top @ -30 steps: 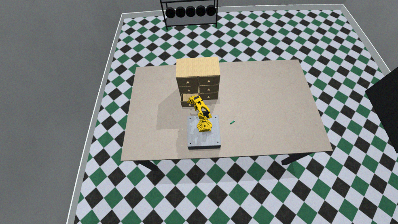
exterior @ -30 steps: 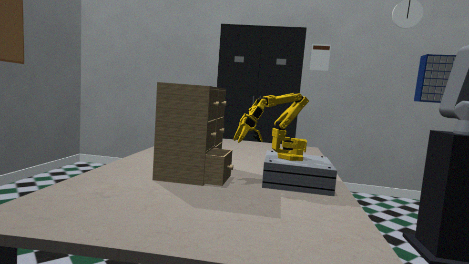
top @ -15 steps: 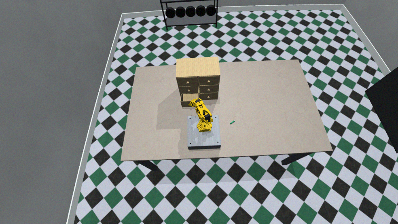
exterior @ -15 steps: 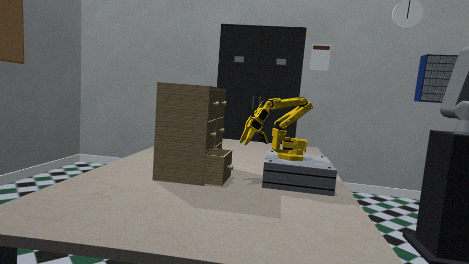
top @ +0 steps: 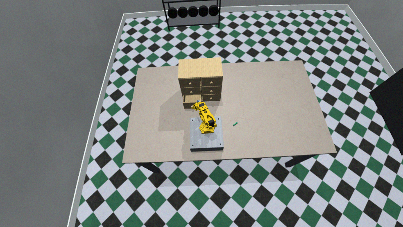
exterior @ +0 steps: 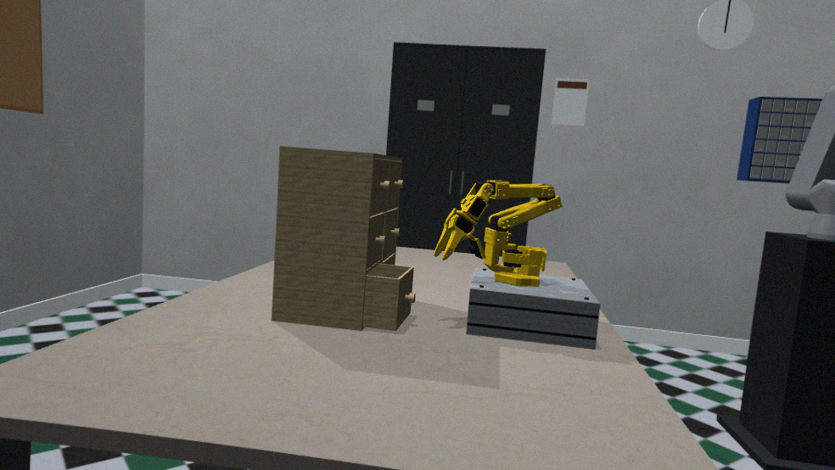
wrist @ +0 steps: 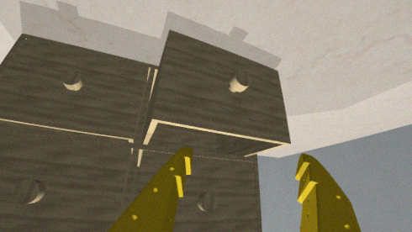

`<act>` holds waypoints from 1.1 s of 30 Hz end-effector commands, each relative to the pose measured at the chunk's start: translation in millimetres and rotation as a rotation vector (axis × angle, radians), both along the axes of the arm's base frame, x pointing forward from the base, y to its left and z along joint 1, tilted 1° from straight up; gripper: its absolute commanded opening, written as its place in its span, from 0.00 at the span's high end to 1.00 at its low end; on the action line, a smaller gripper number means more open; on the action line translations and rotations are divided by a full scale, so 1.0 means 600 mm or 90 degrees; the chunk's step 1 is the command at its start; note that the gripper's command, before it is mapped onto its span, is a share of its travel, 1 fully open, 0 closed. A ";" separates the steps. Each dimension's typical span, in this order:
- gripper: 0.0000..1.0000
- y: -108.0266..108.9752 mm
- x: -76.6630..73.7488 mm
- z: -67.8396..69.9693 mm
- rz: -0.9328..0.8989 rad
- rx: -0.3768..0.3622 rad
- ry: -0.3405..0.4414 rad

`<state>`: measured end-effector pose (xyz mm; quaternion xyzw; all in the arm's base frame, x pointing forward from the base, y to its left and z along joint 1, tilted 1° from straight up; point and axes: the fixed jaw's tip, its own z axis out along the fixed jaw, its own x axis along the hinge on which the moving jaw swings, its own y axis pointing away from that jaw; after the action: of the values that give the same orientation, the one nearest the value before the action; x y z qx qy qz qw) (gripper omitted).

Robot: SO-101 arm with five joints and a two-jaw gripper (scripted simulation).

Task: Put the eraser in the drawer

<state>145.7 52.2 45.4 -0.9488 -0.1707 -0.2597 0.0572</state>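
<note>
The lower left drawer (top: 186, 105) (exterior: 383, 300) (wrist: 219, 90) of the wooden chest (top: 200, 67) (exterior: 324, 233) (wrist: 80, 168) stands pulled out; the other five drawers look shut. The end effector (top: 193, 107) (exterior: 440, 256) (wrist: 245, 153) is open, its fingers apart with nothing between them, pointing downward in front of the chest and above the height of the open drawer's rim. The top view shows a small blue-and-pale piece (top: 198, 100), probably the eraser, at the front right corner of that drawer. The yellow arm (top: 207, 114) (exterior: 519, 213) partly covers it, so its exact placement cannot be told. A small green object (top: 235, 123) lies on the worktop (top: 268, 98) (exterior: 175, 379) (wrist: 357, 50), to the right of the arm's grey platform (top: 197, 141) (exterior: 531, 321).

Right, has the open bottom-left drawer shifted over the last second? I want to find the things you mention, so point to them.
No. In the exterior view, the drawer (top: 187, 105) (exterior: 382, 300) (wrist: 202, 88) juts from the chest (top: 200, 67) (exterior: 327, 233) (wrist: 76, 168) as far as before, neither nearer nor farther from the grey block (top: 197, 141) (exterior: 531, 321).
</note>
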 end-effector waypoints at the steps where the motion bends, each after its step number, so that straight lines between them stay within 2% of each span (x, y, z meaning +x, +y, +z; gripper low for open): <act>1: 0.69 -0.002 -0.007 -0.008 -0.002 -0.003 0.015; 9: 0.69 -0.002 -0.007 -0.008 -0.002 -0.003 0.015; 21: 0.77 0.026 0.013 -0.011 0.088 -0.031 0.003; 26: 0.79 0.026 0.013 -0.011 0.088 -0.031 0.003; 33: 0.79 0.036 0.033 -0.040 0.089 -0.030 0.003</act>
<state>158.4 68.8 28.7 -0.9386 -0.2369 -0.2456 0.0518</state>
